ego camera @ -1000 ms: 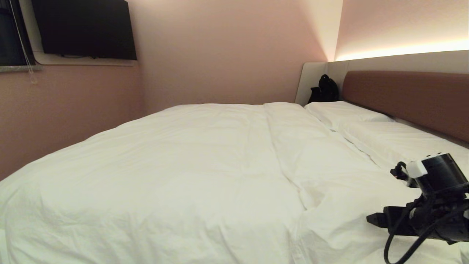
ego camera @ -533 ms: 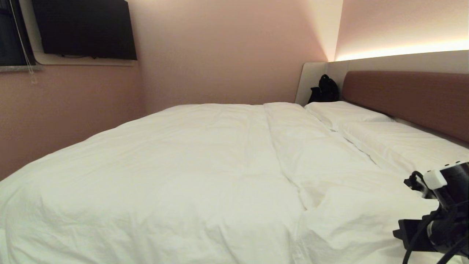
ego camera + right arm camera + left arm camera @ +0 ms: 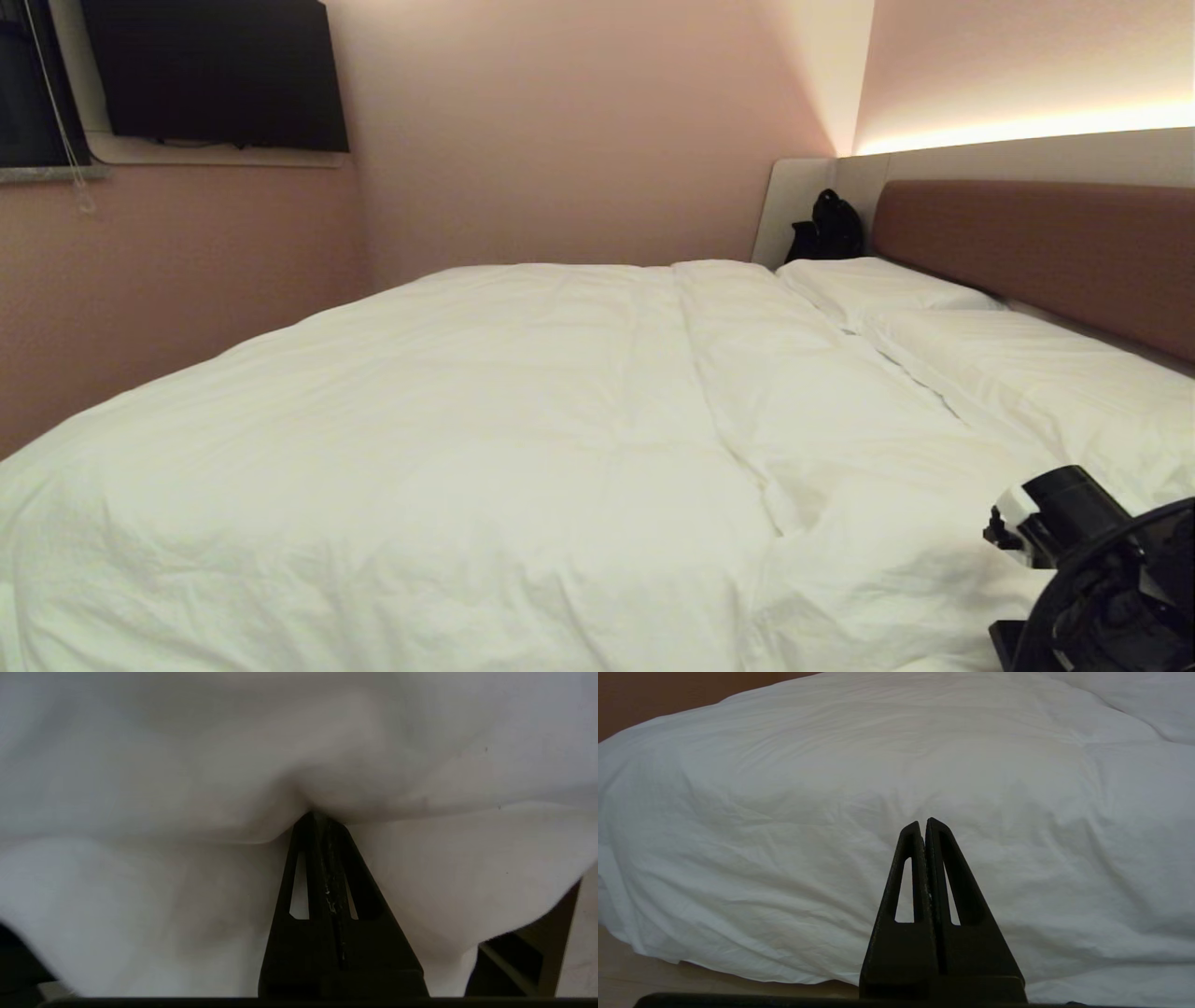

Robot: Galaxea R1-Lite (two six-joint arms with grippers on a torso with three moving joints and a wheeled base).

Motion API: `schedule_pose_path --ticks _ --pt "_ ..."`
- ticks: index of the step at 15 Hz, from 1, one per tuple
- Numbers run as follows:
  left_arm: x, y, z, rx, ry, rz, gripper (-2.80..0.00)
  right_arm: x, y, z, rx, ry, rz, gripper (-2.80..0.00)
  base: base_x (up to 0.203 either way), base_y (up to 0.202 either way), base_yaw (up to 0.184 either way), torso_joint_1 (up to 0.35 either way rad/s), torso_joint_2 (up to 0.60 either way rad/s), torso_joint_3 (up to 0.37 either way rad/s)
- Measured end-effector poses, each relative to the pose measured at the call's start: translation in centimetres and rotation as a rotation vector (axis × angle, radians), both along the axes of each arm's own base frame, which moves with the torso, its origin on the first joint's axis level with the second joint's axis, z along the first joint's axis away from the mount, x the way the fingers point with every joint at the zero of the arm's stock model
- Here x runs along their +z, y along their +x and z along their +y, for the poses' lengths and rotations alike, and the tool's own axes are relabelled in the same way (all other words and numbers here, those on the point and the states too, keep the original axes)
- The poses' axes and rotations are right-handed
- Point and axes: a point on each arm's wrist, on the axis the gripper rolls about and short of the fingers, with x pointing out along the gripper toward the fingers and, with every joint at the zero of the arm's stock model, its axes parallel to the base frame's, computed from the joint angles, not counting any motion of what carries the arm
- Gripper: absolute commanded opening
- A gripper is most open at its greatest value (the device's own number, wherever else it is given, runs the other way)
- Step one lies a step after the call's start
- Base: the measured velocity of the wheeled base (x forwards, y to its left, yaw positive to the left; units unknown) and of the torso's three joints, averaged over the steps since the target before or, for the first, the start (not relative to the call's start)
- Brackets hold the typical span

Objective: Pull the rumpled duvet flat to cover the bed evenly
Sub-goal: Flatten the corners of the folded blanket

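Note:
The puffy white duvet (image 3: 523, 439) lies over the bed, creased, with a long fold running toward its near right part. The bed shows its mauve-brown headboard (image 3: 1036, 252) at the right. My right arm (image 3: 1083, 551) hangs low at the near right edge of the bed. In the right wrist view my right gripper (image 3: 318, 815) is shut, its tips pinching a pucker of the duvet (image 3: 233, 774). My left gripper (image 3: 923, 823) is shut with nothing in it, held in front of the duvet's hanging side (image 3: 784, 812).
Two flat white pillows (image 3: 882, 285) (image 3: 1027, 373) lie along the headboard. A black bag (image 3: 826, 229) sits in the far corner. A dark screen (image 3: 215, 75) hangs on the pink wall at the left. Floor (image 3: 626, 970) shows below the duvet's edge.
My right arm has sunk toward the near right corner of the bed, and its gripper has gone from open to shut on the duvet. The left arm has not moved.

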Motion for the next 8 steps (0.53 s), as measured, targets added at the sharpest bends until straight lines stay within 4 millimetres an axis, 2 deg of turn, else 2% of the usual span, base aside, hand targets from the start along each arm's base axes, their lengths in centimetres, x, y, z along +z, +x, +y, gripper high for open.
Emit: schedule_pose_path --ticks 4,8 --pt "0.0 0.0 0.0 -0.002 -0.001 0.0 -2.8 -4.6 2.0 -1.3 -0.029 -0.04 0.138 -2.8 0.0 0.0 0.0 0.0 0.0 0.0" --pt "0.0 0.0 0.0 0.0 -0.001 0.0 -2.8 -7.1 2.6 -2.0 -0.032 -0.092 0.154 -2.8 0.0 0.0 0.0 0.0 0.0 0.0"
